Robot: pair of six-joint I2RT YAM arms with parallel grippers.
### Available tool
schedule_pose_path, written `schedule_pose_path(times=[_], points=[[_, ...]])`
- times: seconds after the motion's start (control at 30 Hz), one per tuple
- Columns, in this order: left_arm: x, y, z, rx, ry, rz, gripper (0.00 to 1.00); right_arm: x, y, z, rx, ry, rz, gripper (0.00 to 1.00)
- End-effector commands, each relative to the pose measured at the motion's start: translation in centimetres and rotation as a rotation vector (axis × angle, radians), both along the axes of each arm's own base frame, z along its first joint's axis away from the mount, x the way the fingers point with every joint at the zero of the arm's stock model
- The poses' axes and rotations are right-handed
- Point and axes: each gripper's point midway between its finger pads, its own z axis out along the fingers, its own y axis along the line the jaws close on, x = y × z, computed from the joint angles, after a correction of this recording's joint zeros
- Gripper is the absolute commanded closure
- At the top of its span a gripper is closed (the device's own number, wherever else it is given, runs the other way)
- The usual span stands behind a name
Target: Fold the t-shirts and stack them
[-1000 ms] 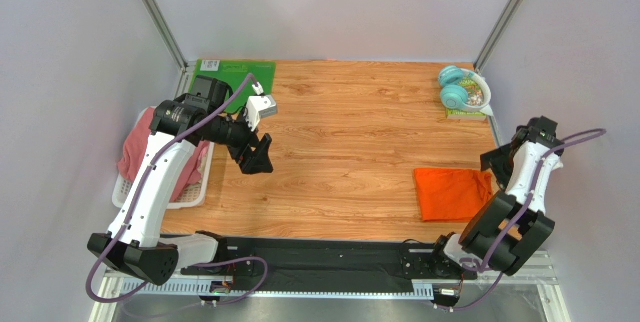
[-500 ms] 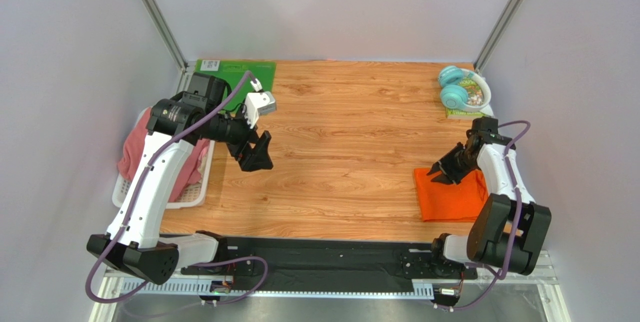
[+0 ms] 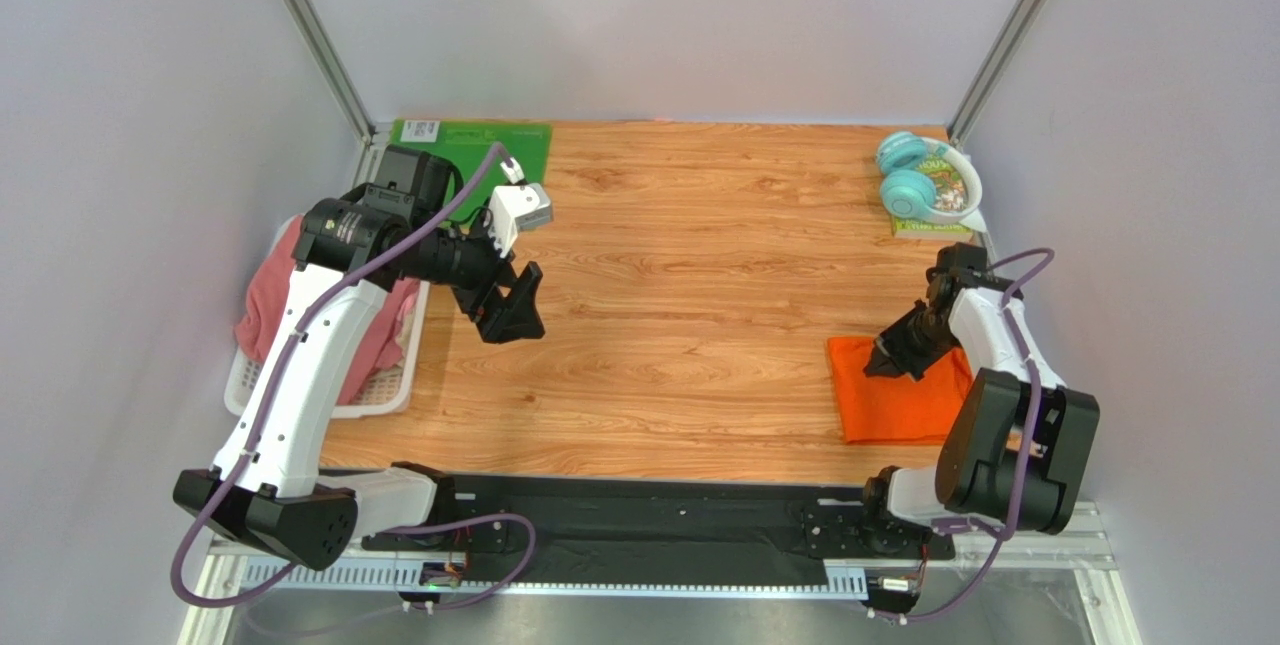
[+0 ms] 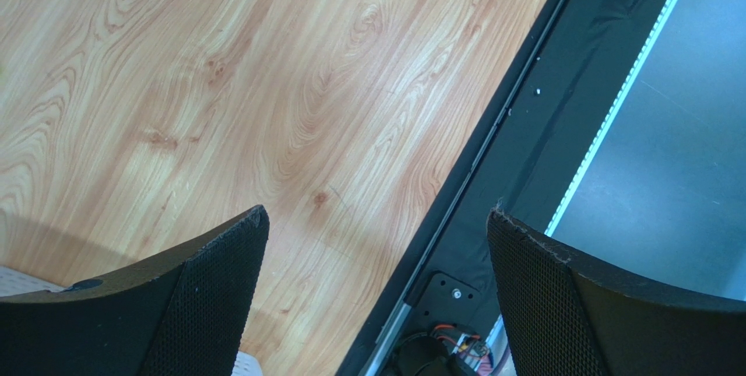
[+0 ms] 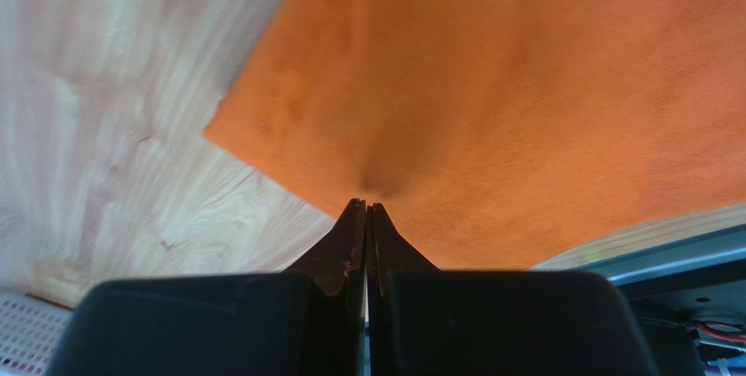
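The bright orange t-shirt lies folded flat at the table's right front; in the right wrist view the orange t-shirt fills the upper frame. My right gripper is down over its upper left part. There the right gripper is shut, its tips just above the cloth near the edge. A dusty pink t-shirt is heaped in a white basket at the left. My left gripper hangs open over bare wood beside the basket, and the left gripper holds nothing.
A flat green mat lies at the back left. Teal headphones rest on a book at the back right. A black strip with the arm bases runs along the near table edge.
My right arm swung in from the right side to the orange t-shirt's upper left part and its jaws went from open to shut there. The left arm stayed still.
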Motion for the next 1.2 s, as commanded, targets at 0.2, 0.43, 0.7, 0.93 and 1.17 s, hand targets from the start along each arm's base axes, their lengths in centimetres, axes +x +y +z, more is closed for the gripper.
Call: schedule_pose_path(times=[0.2,0.43,0.7,0.93,1.17], points=[[-6.2,2.0,-0.9,0.078,0.221,-0.014,0.0,-3.2,-3.0,-4.7,-0.049,0.203,-0.063,1.0],[-6.3,2.4,-1.3,0.1,0.211,-0.013,0.0,-2.3,-5.9,-4.5,-0.08,0.224,-0.125,1.0],[-6.1,2.2,-1.6,0.093,0.221,-0.015,0.0,-0.6,-7.1,-4.6,-0.071,0.211,-0.132,1.0],[-5.8,2.1,-1.3,0.089,0.211,0.001,0.0,2.6,-5.2,2.0,-0.068,-0.067,-0.069,0.86],[-3.6,1.7,-1.4,0.052,0.174,0.148,0.0,4.1,-0.3,13.5,-0.166,-0.437,0.146,0.0]])
